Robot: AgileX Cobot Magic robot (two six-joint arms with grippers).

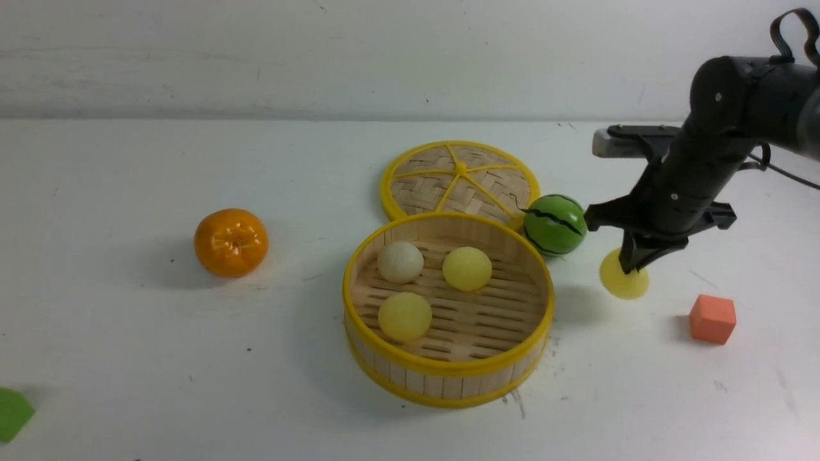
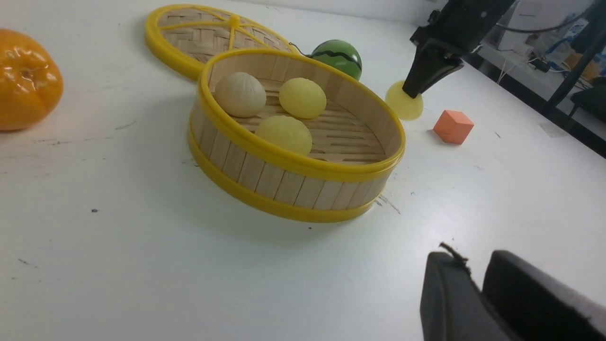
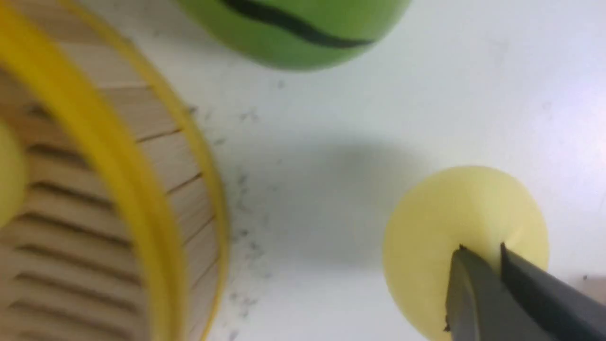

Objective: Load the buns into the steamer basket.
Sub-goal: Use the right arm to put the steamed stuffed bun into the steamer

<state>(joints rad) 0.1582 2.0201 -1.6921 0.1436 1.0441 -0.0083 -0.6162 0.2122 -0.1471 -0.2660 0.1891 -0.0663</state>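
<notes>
The right gripper [image 1: 632, 267] points down, with its jaws nearly together and pinched on the held bun [image 1: 618, 285]. This bun is pale yellow. In the right wrist view the fingers [image 3: 473, 293] bite into its soft edge and pucker it. The held bun is outside the steamer basket [image 1: 448, 384], on the basket's right. We cannot tell whether it rests on the table [image 1: 128, 352] or hangs clear of it.

The green striped watermelon ball [image 1: 555, 225] stands near the gripper, to its left and farther back, beside the far right of the basket rim. An orange cube [image 1: 712, 318] lies to the gripper's right and nearer to us, apart from the held bun.

The basket stands upright at the table's centre and contains three buns:
- the off-white bun [image 1: 400, 261] at far left;
- the far yellow bun [image 1: 467, 268] beside it;
- the near yellow bun [image 1: 405, 315] in front.

The flat woven lid [image 1: 460, 182] lies behind the basket. The orange [image 1: 231, 242] sits well apart to the left.

The left gripper [image 2: 476, 270] holds nothing. Its pads stand close together, and we cannot tell whether they touch.
</notes>
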